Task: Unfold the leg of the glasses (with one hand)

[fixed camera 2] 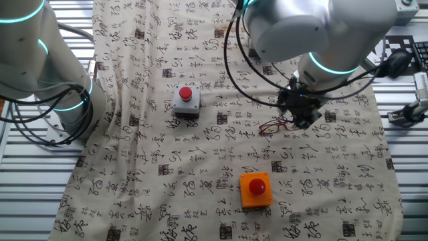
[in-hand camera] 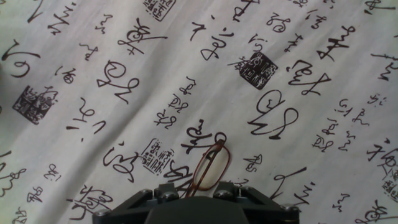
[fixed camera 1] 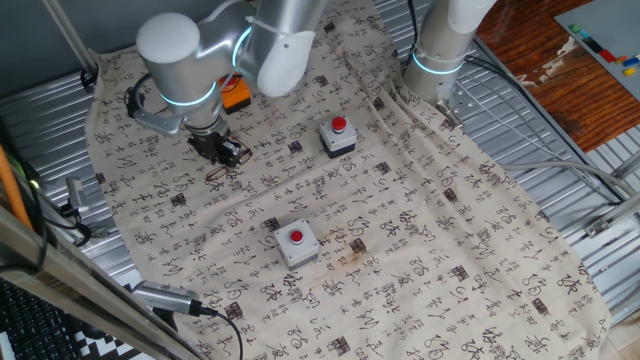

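The thin reddish-brown wire-framed glasses (in-hand camera: 210, 167) are down on the cream cloth printed with black characters (in-hand camera: 124, 74) that covers the counter, and in the hand view one lens loop pokes out directly ahead of the black two-finger gripper (in-hand camera: 198, 194), its near end disappearing beneath the jaws. So the frame lies straight forward of the jaws, its long axis running roughly along the camera's line and tilting a little to the right as it goes away. From one fixed view the glasses (fixed camera 1: 220, 170) sit just beside and below the gripper (fixed camera 1: 222, 150), touching or very nearly so; the other fixed view puts the frame (fixed camera 2: 274, 126) trailing off to the side of the gripper (fixed camera 2: 301, 114) on the cloth. The jaws are partly open, not holding the wire, but whether they touch it at all I cannot tell. My read: the coming move depends on which slim piece is at the jaws, leg or rim, and that is too fine to make out. Further out, two grey boxes with red buttons (fixed camera 1: 338, 136) (fixed camera 1: 297, 243) and an orange box with a red button (fixed camera 2: 256, 188) stand well apart from the action.
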